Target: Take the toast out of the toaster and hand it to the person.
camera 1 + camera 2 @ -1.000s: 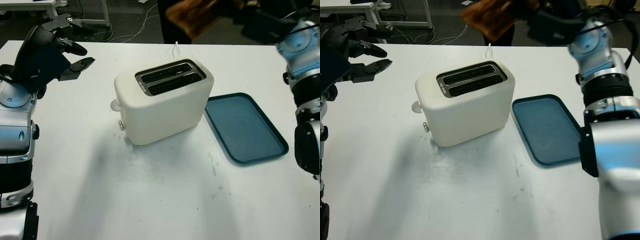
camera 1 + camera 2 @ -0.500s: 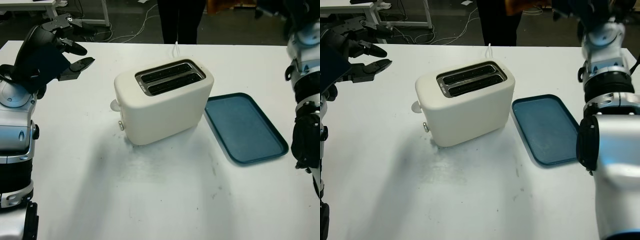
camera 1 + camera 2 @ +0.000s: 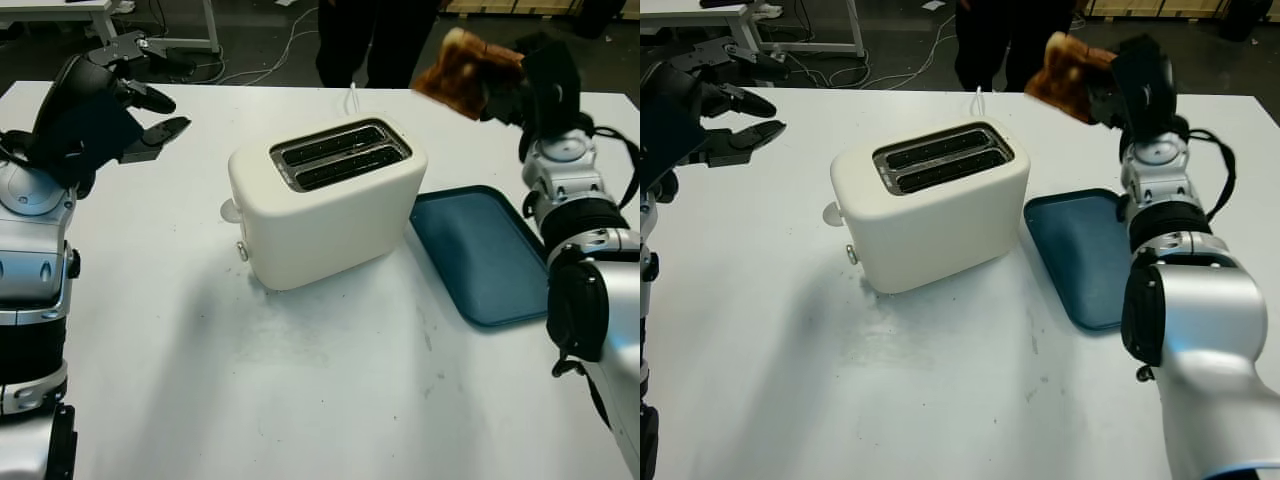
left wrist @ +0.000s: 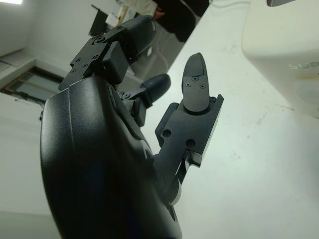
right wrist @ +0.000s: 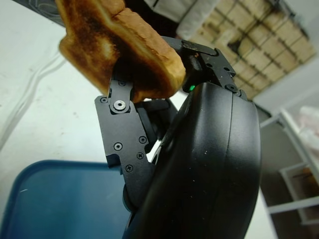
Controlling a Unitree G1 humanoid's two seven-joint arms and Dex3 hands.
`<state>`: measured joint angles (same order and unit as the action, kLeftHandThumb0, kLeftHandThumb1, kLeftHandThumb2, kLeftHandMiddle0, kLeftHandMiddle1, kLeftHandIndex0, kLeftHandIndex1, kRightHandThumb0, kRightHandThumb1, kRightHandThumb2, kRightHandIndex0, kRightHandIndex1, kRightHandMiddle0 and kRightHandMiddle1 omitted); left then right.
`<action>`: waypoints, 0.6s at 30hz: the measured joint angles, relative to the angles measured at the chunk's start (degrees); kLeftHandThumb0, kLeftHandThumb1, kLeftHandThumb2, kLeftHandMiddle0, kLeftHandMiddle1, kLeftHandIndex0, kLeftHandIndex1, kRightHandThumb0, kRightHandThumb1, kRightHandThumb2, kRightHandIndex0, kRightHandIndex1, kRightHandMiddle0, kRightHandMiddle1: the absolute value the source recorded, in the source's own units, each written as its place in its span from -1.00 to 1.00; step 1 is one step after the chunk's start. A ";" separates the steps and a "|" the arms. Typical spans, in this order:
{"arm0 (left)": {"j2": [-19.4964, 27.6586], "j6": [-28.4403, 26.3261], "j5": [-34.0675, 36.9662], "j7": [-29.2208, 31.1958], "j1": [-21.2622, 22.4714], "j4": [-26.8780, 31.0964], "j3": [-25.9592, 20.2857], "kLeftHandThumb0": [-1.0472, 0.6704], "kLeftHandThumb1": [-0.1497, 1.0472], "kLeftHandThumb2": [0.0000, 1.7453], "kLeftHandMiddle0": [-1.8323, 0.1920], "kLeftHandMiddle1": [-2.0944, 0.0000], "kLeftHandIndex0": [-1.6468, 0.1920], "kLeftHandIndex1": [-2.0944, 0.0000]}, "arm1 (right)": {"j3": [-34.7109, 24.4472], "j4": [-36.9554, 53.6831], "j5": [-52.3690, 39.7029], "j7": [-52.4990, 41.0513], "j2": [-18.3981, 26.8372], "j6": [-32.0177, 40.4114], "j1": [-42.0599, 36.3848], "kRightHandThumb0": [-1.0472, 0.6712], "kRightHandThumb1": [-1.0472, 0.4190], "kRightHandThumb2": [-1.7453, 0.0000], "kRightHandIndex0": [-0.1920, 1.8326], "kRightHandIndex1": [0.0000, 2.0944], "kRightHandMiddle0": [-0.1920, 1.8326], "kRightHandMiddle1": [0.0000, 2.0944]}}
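Left hand (image 3: 130, 95) hovers open and empty above the far left part of the white surface (image 3: 300, 400). To its right, well apart, stands the cream toaster (image 3: 330, 205), both slots on top empty, a white cord running from its back. Beyond the toaster's far side a person (image 3: 375, 40) in dark clothes stands at the surface's edge. Further right lies a blue tray (image 3: 485, 255), just beside the toaster. Above the tray's far end the right hand (image 3: 525, 85) is raised, its fingers (image 5: 124, 124) pinching a browned slice of toast (image 3: 465, 72) that sticks out toward the person.
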<state>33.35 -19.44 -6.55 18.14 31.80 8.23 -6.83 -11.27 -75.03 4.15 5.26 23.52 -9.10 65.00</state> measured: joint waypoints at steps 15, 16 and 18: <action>0.15 2.63 0.02 0.08 0.00 -1.83 0.01 0.03 0.32 -0.38 0.50 -0.12 0.41 0.18 | -0.58 -1.05 -0.75 0.36 -2.02 1.10 -2.91 -0.15 -0.83 0.59 0.05 0.67 -0.27 0.67; 0.15 2.63 0.06 0.08 0.00 -1.83 0.01 0.03 0.32 -0.37 0.50 -0.12 0.41 0.18 | -0.93 -1.05 -1.01 0.12 -2.32 1.10 -2.90 -0.15 -0.83 0.59 0.05 0.67 -0.25 0.67; 0.12 2.52 0.12 0.08 0.00 -1.81 0.00 0.04 0.31 -0.36 0.50 -0.12 0.42 0.18 | -1.82 -1.05 -1.66 -0.58 -2.76 1.10 -2.90 -0.15 -0.83 0.60 0.06 0.67 -0.24 0.67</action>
<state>33.47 -16.91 -6.42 18.21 31.80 6.42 -6.83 -13.10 -76.08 2.49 4.67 20.76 -8.00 62.10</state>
